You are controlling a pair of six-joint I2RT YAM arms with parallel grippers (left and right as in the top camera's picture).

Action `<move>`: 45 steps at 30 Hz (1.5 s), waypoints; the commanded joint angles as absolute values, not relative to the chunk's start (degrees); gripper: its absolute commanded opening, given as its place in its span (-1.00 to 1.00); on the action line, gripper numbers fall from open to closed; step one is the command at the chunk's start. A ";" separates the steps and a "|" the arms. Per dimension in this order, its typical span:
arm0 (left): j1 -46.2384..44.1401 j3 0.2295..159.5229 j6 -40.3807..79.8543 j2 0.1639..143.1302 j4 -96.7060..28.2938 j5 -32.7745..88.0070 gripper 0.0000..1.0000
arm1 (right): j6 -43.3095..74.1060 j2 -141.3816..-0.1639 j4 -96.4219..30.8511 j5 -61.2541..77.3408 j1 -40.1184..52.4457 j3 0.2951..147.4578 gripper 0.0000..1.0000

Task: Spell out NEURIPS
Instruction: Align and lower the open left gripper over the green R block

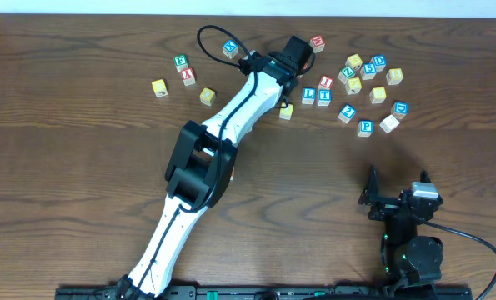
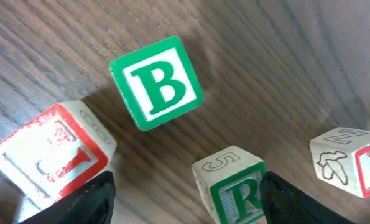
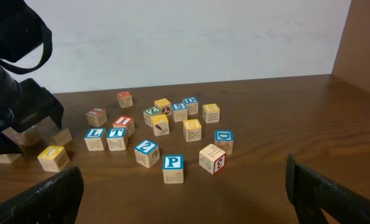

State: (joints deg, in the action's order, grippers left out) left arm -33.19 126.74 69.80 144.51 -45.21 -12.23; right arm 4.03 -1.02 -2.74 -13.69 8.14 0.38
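**Lining up on the R**

Dark wood table [image 1: 81,150], letter cubes scattered along its far side, none in a row yet. My left gripper [image 2: 189,190] hangs over the R [image 2: 234,190], fingers apart, clear of it and holding nothing. The B [image 2: 157,84] lies beyond, a red-lettered cube [image 2: 359,165] just beside. The R sits off-centre and skewed, so I should centre and square up before closing. My right gripper [image 3: 181,180] rests wide and empty, facing the P [image 3: 172,163].
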 commanded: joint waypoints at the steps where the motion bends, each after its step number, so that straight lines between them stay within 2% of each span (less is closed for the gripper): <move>1: -32.84 128.22 68.64 145.75 -44.62 -13.43 0.46 | 3.55 -0.89 -3.01 -13.78 8.23 0.32 0.99; 26: -32.86 128.22 67.70 145.75 -54.87 -12.01 0.47 | 3.55 -0.89 -3.01 -13.78 8.23 0.32 0.98; 29: -32.86 128.22 67.46 145.75 -53.30 -10.22 0.46 | 3.55 -0.89 -3.01 -13.78 8.23 0.32 0.99; 35: -32.86 128.25 63.29 145.47 -42.54 -3.38 0.47 | 3.55 -0.89 -3.01 -13.78 8.23 0.32 0.98; 45: -32.86 128.40 62.96 142.28 -42.96 -5.58 0.47 | 3.55 -0.89 -3.01 -13.78 8.23 0.32 0.98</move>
